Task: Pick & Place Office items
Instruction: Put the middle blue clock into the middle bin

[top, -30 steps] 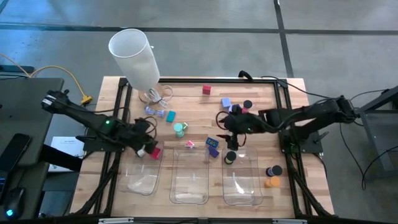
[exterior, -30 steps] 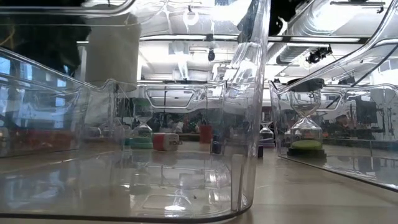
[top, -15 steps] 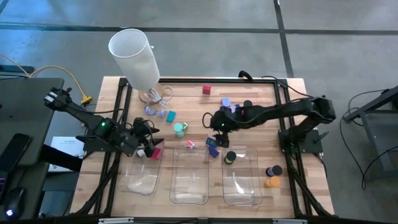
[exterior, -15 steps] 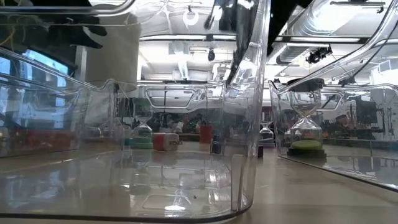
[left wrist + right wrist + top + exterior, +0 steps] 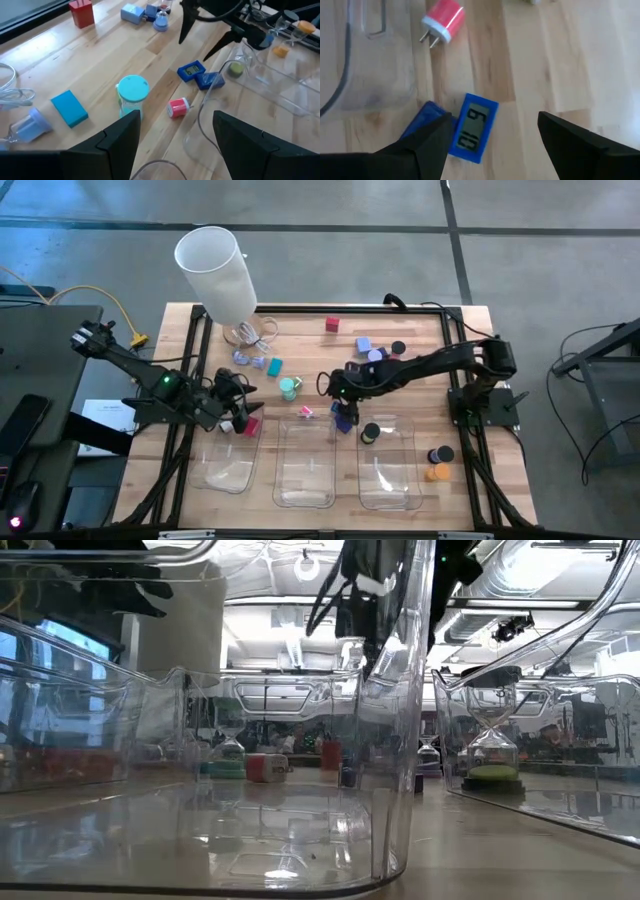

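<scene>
- Right gripper [image 5: 343, 393], centre of high view, hangs over the blue timer [image 5: 473, 128]; jaws apart, holding nothing.
- Timer lies flat on the wood, touching a blue block [image 5: 422, 125], just beside the middle tray [image 5: 305, 465] rim.
- Prob. light, stiff plastic, smooth; take it across the short sides.
- Left gripper [image 5: 238, 405], centre-left, jaws apart, nothing between them; red cube [image 5: 250, 425] lies just beside it.

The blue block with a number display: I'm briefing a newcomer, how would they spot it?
Start at the middle clear plastic tray; off its far right corner, under the open right gripper, lies the blue block with a number display. Its darker blue neighbour shows no digits.
</scene>
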Motion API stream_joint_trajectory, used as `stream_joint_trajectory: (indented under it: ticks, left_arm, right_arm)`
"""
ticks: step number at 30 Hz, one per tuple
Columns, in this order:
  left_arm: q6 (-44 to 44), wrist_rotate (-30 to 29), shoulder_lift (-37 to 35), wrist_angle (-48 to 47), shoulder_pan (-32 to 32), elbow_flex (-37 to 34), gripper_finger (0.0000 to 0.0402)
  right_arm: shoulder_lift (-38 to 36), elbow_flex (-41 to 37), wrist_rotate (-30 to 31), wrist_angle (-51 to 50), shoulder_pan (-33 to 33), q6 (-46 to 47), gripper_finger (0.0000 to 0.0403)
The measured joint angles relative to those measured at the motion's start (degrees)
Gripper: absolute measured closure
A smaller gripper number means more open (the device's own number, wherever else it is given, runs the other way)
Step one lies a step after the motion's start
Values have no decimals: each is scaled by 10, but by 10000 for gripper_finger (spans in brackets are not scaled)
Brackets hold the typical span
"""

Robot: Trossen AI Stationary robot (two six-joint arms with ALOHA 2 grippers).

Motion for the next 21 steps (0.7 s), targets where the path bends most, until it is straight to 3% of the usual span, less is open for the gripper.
stream_joint_trajectory:
  ticks: [21]
  left_arm:
    - [74,-13,44,49,0,-1,160]
  right_arm:
    - [55,0,7,45,2,0,119]
